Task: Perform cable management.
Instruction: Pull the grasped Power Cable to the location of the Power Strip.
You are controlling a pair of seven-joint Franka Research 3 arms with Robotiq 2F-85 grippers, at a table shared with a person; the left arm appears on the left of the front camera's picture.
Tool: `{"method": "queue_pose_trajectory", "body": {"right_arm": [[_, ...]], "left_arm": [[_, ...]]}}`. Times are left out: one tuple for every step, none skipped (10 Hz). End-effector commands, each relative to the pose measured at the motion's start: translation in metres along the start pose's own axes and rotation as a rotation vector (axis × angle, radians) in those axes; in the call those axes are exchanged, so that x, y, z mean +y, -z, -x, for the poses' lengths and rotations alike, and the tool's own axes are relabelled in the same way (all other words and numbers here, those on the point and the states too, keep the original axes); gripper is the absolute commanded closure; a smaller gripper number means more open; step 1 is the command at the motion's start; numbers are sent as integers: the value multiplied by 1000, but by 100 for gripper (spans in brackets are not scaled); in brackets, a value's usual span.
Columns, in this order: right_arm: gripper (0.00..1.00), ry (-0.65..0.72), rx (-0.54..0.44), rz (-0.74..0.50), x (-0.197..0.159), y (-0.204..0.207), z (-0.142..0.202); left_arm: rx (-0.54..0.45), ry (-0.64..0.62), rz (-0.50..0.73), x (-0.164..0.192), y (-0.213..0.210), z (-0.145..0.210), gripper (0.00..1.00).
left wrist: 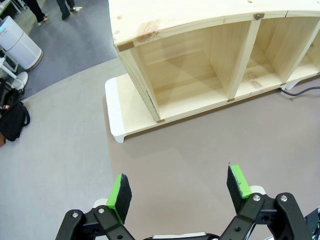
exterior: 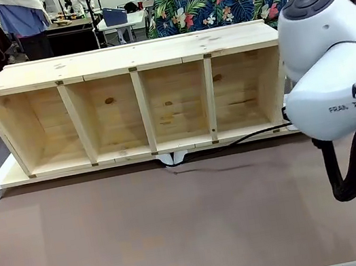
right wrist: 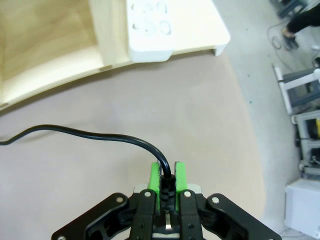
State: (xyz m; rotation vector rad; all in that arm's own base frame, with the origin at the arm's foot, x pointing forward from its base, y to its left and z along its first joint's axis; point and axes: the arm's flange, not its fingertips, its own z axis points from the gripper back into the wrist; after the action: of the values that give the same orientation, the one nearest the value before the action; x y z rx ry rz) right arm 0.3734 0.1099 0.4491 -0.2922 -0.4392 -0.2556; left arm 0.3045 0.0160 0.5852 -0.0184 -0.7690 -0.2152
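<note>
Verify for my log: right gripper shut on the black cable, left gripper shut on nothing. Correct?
No: the left gripper is open, holding nothing, per the left wrist view. The right gripper is shut on the cable.

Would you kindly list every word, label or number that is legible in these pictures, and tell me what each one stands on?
"FRAN": black print on the white casing of the right arm, front view; the letters after it are partly covered and cannot be read.
No other text is legible: the wooden shelf and the white power strip show no print.
</note>
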Motion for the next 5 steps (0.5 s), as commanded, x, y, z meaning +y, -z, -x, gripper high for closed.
{"method": "queue_pose_trajectory", "body": {"right_arm": [[85,-28,-33,21,-38,7,12],[85,-23,-46,22,-51,10,7],[85,-15,-55,9,-63,12,0],[85,-6,-71,0,-71,12,-8],[85,21,-96,-25,-77,11,-15]], "left_arm": [[4,-5,2,1,0,1,0],[4,-5,2,1,0,1,0],[4,-5,2,1,0,1,0],[4,-5,2,1,0,1,0],[4,-5,2,1,0,1,0]]}}
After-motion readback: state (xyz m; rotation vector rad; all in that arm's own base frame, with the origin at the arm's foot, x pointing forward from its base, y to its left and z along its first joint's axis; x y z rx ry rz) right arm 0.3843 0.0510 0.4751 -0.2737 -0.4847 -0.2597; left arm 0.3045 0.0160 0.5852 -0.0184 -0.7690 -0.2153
